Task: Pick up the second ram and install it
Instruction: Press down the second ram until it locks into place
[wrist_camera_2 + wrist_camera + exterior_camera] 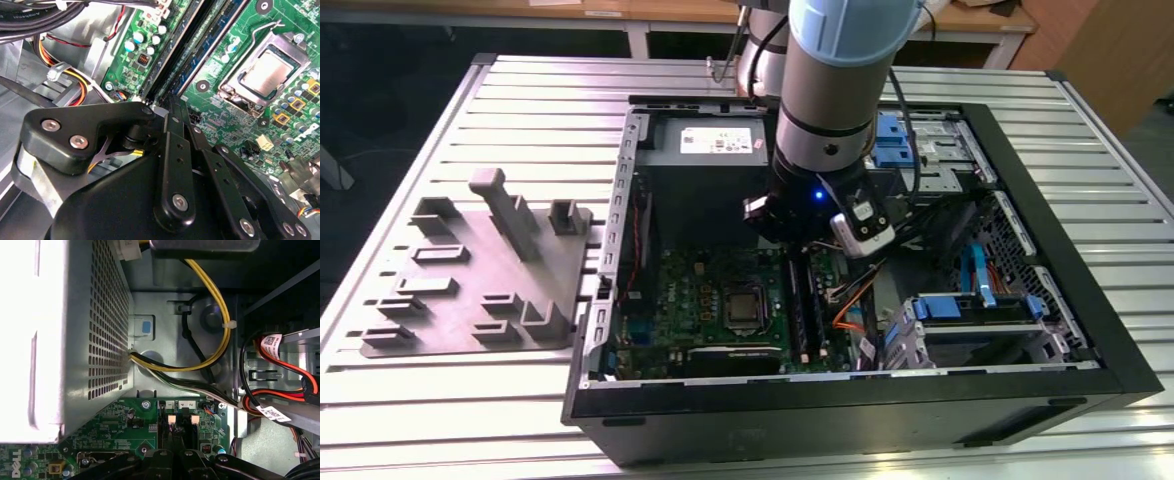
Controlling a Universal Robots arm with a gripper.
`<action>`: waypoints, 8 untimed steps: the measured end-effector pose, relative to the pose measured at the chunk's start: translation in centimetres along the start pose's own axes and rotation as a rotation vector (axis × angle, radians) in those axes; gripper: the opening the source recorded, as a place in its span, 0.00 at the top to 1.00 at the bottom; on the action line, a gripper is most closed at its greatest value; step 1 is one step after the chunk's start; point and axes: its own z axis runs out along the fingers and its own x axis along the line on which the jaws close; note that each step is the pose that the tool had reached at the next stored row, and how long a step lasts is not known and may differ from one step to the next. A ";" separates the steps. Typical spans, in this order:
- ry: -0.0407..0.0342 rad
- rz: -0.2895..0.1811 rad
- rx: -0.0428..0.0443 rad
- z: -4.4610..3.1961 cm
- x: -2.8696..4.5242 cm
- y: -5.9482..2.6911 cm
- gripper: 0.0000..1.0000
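Note:
My gripper [807, 240] hangs inside the open computer case, over the far end of the long black memory slots [803, 310]. In the second wrist view the black fingers [175, 135] come together to a shut tip [161, 107] right at the end of those slots. A long, narrow dark blue-green stick, the second ram [197, 52], stands on edge in the slot row and runs away from the tip. Whether the tip presses on it is hidden. The first wrist view has the slot ends with two pale latches [171, 419] just beyond the gripper [170, 462].
The green motherboard [694, 290] carries the processor socket [267, 70] beside the slots. A grey power-supply box [65, 340], yellow and black cables [210, 355] and the drive cages [981, 320] crowd the arm. A grey holder fixture [480, 270] lies at the exterior view's left.

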 end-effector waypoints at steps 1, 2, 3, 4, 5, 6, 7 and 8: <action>-0.0002 0.000 -0.0003 -0.06 0.00 0.00 0.90; -0.0008 0.000 -0.0019 -0.22 -0.01 0.03 0.90; -0.0006 0.000 -0.0014 -0.56 -0.01 0.05 0.90; -0.0001 0.000 -0.0004 -1.00 -0.02 0.06 0.90; -0.0001 0.000 -0.0004 -1.42 -0.02 0.08 0.90; -0.0001 0.000 -0.0003 -1.86 -0.02 0.10 0.90; -0.0002 0.000 -0.0004 -2.25 -0.03 0.12 0.90; 0.0000 0.000 0.0000 -2.58 -0.04 0.14 0.90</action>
